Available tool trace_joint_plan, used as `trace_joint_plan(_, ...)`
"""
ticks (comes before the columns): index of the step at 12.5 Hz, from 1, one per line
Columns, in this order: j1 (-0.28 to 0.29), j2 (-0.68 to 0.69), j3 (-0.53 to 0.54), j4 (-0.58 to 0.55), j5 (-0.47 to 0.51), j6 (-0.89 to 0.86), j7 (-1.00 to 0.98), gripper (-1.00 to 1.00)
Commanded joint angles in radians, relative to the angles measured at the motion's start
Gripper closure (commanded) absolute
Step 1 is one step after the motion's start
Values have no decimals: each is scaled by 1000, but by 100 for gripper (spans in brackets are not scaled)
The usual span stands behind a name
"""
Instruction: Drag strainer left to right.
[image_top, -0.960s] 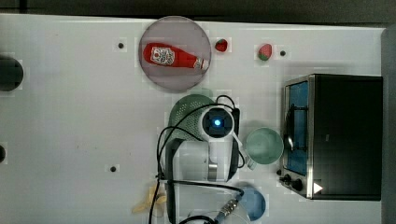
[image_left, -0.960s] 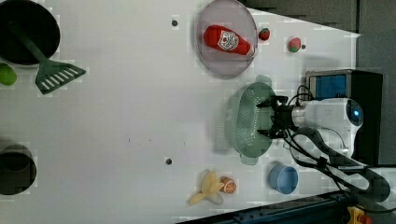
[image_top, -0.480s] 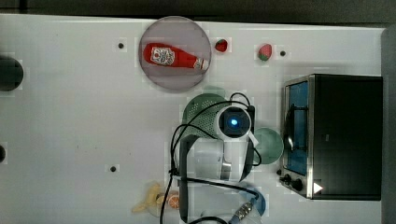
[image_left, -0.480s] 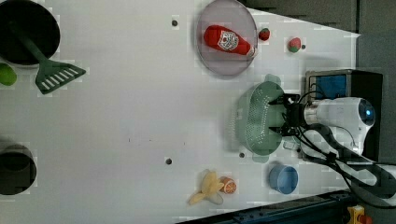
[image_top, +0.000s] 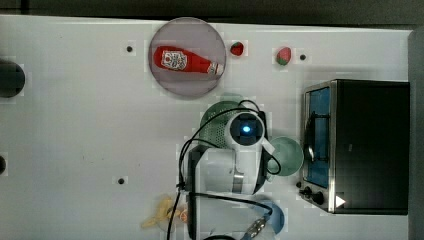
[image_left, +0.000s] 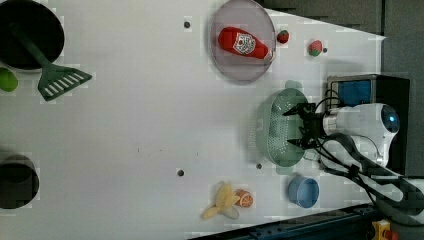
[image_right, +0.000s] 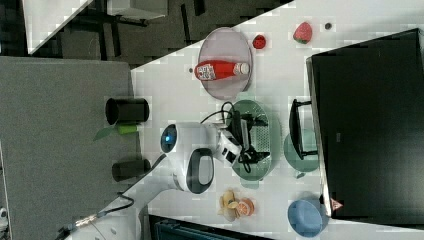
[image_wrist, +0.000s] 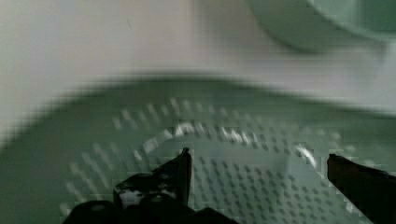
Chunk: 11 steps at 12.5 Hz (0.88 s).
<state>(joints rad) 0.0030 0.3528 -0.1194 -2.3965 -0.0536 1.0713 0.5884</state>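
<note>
From the top view we see the white arm over the middle of the table (image_top: 75, 125), its wrist covering much of the strainer (image_top: 216, 116), whose green holed rim peeks out on the top view's left of the wrist. The mug (image_top: 287, 155) sits just beside the arm, between it and the toaster oven (image_top: 357, 145) at the table's right edge in the top view. Near the far edge lies a plate (image_top: 170, 85) with a ketchup bottle (image_top: 187, 61).

Over to the left view: the strainer (image_left: 277, 127) lies well toward the left view's right side of the table, close to the oven, and the gripper (image_left: 301, 126) reaches into it from the left view's right with its jaws spread wide apart, nothing between them. A blue bowl (image_left: 303, 192) and a banana (image_left: 220, 202) sit near the table's lower edge in the left view.

In the right view we have the strainer (image_right: 260, 145) between the arm and the mug (image_right: 300, 150), the gripper (image_right: 250, 140) down inside it.

On the wrist view, the fingers (image_wrist: 180, 172) stand far apart just above the strainer's dotted floor (image_wrist: 243, 186); whether they touch it we cannot tell.
</note>
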Motion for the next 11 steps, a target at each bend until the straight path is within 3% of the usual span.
trace_joint_plan(1,10,-198,29,35,7,-117,-249,-100)
trace_joint_plan(6,10,-441,32,235,9,-568,-535,-100)
trace_joint_plan(11,10,-532,33,478,14,-961,-584,-100)
